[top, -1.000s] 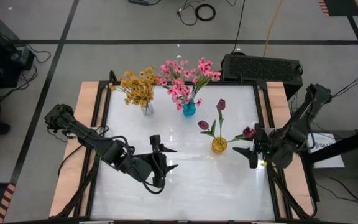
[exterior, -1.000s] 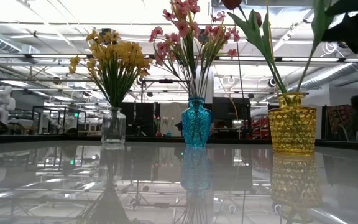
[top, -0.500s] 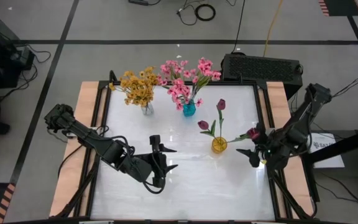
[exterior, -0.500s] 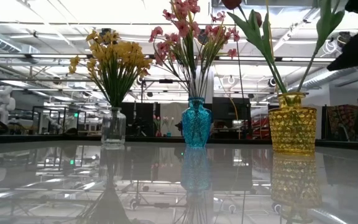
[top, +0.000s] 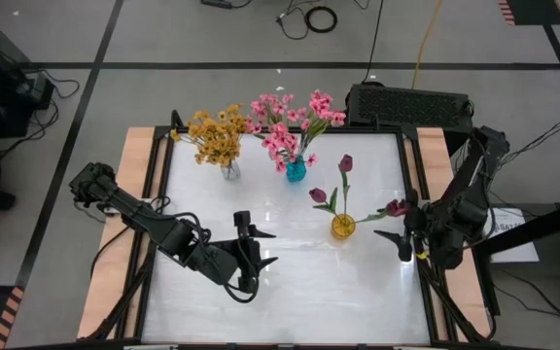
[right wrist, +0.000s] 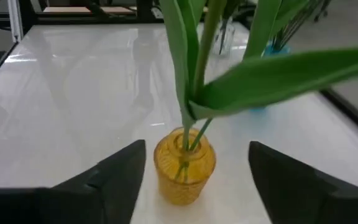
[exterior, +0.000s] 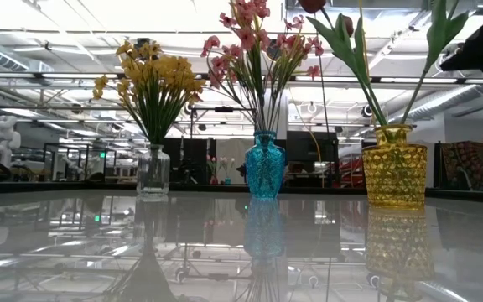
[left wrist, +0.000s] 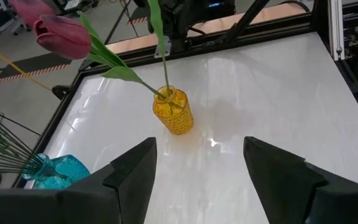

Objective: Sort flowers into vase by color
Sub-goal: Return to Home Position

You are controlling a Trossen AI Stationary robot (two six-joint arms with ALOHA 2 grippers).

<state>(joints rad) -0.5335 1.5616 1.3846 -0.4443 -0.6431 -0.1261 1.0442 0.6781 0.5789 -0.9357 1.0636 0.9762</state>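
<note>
Three vases stand on the white table. A clear vase holds the yellow-orange sprays. A blue vase holds the pink sprays. A yellow vase holds three magenta tulips, and one bud leans toward the table's right. My right gripper is open and empty just right of the yellow vase, which shows ahead of its fingers in the right wrist view. My left gripper is open and empty over the table's middle near part.
A black box sits beyond the table's far right edge. Wooden side rails run along both sides. The near half of the white table has free room. The three vases stand in a row in the low view.
My right gripper has drawn back a little toward the table's right edge, away from the leaning tulip. The tulip stays in the yellow vase. My left arm has kept still.
</note>
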